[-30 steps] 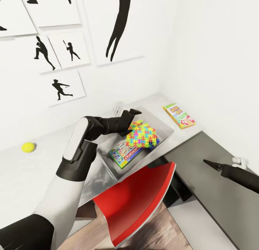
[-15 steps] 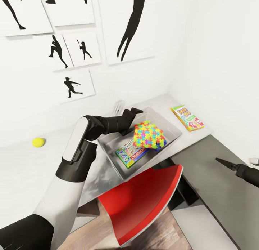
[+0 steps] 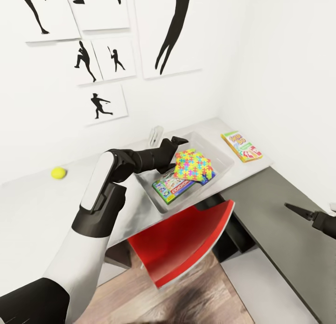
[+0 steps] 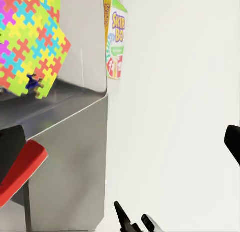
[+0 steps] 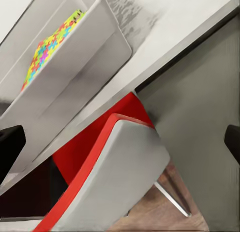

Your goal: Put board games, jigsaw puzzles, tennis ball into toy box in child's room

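The left claw (image 3: 179,140) hangs over the far rim of the toy box (image 3: 223,158) on the desk (image 3: 32,207). I cannot tell if it is open or closed. Inside the box, a jigsaw puzzle (image 3: 195,165) lies tilted on the Monopoly game (image 3: 171,187). The yellow game (image 3: 241,146) lies on the desk just beside the box, near the wall. The tennis ball (image 3: 58,172) rests well apart, at the other side of the left arm. The right claw (image 3: 295,208) is over the dark section of the desk; its state is also not clear.

The ball is the risk, I think: it is round, so a small push from a finger may roll it away. A red chair (image 3: 186,240) stands under the desk, close to the box.
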You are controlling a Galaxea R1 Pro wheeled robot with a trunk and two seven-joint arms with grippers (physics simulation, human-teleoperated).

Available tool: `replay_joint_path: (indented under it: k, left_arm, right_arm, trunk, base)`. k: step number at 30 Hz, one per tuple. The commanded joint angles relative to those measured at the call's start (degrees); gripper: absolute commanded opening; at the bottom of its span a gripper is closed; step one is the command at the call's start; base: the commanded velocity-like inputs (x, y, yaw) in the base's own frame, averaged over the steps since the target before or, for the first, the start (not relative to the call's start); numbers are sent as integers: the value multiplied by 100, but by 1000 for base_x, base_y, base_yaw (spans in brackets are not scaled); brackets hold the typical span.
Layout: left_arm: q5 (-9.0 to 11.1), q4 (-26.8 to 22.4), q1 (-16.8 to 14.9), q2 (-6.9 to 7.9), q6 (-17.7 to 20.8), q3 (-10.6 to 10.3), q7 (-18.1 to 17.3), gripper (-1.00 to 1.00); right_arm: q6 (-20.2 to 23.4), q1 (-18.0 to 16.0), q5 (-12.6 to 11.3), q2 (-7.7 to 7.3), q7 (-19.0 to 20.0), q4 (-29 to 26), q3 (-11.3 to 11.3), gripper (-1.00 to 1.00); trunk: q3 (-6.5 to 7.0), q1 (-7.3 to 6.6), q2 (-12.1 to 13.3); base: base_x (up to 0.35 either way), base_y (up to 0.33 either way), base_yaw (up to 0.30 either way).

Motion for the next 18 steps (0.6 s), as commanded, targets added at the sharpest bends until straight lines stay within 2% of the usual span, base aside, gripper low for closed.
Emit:
replay_joint_path:
  k: [1,9,14,18]
  left_arm:
    - [29,-18,-5,-2,18,3,-4,100]
    - [29,-65,-5,-2,19,-5,-221,100]
    - [29,-85,-5,-2,19,-7,-357,100]
    - [29,-98,-5,-2,19,-8,-487,100]
  right_arm:
    - [26,-5,6,-34,27,-2,-9,100]
    - [49,-31,-37,-257,43,-3,-19,100]
    - [67,-105,-118,-345,42,-3,-21,100]
    - [116,-212,-298,-393,37,-3,-22,100]
  trunk:
    - [-9,1,-11]
    - [-9,1,-11]
    - [-9,1,-11]
    - [-9,1,-11]
  base:
    - [-182,0,6]
    - [-100,0,45]
    - [-39,0,170]
    - [-20,0,231]
